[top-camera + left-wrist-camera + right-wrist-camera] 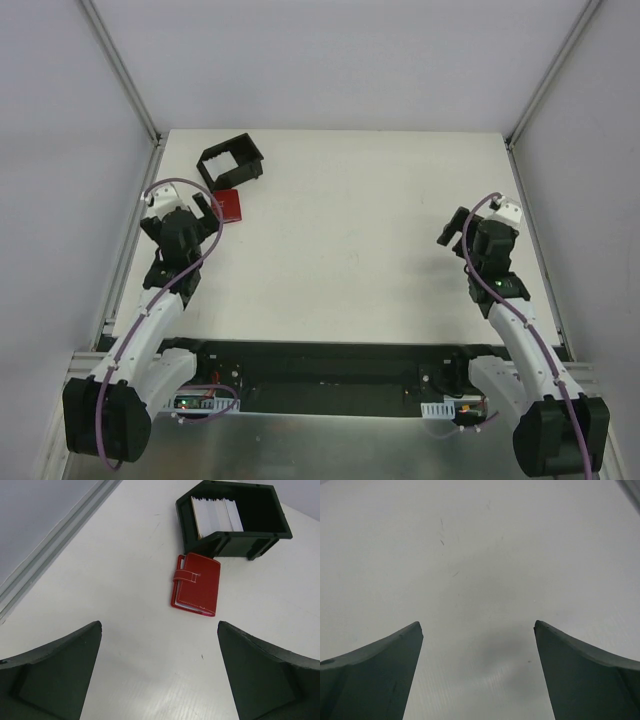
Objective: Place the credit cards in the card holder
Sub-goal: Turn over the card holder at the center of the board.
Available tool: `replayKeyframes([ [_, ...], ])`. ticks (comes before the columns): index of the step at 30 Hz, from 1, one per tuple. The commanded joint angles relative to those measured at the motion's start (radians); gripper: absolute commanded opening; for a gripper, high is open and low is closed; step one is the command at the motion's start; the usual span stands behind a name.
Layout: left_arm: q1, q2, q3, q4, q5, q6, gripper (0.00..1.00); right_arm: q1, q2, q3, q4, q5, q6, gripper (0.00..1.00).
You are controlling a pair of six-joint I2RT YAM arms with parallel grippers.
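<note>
**Closed wallet, packed cards: where trouble can come**

The card holder (196, 584) lies flat at the far left of the table (380, 230). It is folded, with its snap tab across the edge. It sits just on the near side of the black box (235, 542); I cannot tell if the two touch. The credit cards (216, 516) stand on edge as a pale stack inside that box, toward its left wall.

The left gripper (159, 625) hovers near the holder, its jaws spread wide with nothing between them. The right gripper (477, 625) is well apart at the right side, over bare table, also wide and empty.

The holder looks closed, so it probably must be opened first. Nothing pins it down, so a pull at the tab may only drag it along the table. The cards are thin and sit close together, so the fingers may catch several at once or slip off. A push there could also slide the box against the holder.
</note>
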Motion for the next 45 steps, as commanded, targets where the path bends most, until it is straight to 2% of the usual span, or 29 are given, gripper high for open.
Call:
replayKeyframes([
  [1,-0.002,0.001,0.127,-0.1,-0.065,-0.035,0.99,0.004,0.004,0.087,-0.239,-0.047,0.163,0.96],
  [3,-0.002,0.003,0.152,-0.114,-0.042,-0.043,0.99,0.002,-0.002,0.099,-0.243,-0.18,0.031,0.96],
  [7,0.0,-0.008,0.193,-0.145,0.06,-0.081,0.99,0.004,-0.008,0.09,-0.219,-0.306,0.071,0.96],
  [11,0.001,0.037,0.264,-0.163,0.209,-0.017,0.99,0.004,0.03,0.104,-0.233,-0.394,0.054,0.96],
  [14,0.003,0.066,0.284,-0.163,0.171,-0.095,0.99,0.004,0.074,0.134,-0.269,-0.458,0.037,0.96],
  [16,0.012,0.105,0.313,-0.142,0.233,-0.061,0.99,0.004,0.103,0.156,-0.3,-0.48,0.022,0.96],
  [22,0.015,0.371,0.544,-0.163,0.418,-0.035,0.99,0.005,0.148,0.2,-0.383,-0.501,0.012,0.96],
  [31,0.015,0.799,0.926,-0.255,0.496,-0.011,0.99,0.008,0.119,0.191,-0.438,-0.501,0.008,0.96],
  [34,0.015,0.807,0.898,-0.298,0.461,-0.05,0.99,0.007,0.123,0.178,-0.435,-0.506,0.014,0.96],
  [37,0.015,0.726,0.749,-0.306,0.311,-0.128,0.99,0.007,0.137,0.167,-0.432,-0.503,0.023,0.96],
  [40,0.013,0.655,0.596,-0.303,0.195,-0.146,0.99,0.008,0.163,0.17,-0.421,-0.509,0.035,0.96],
  [45,0.015,0.728,0.552,-0.329,0.157,-0.132,0.99,0.007,0.219,0.197,-0.404,-0.564,0.045,0.96],
])
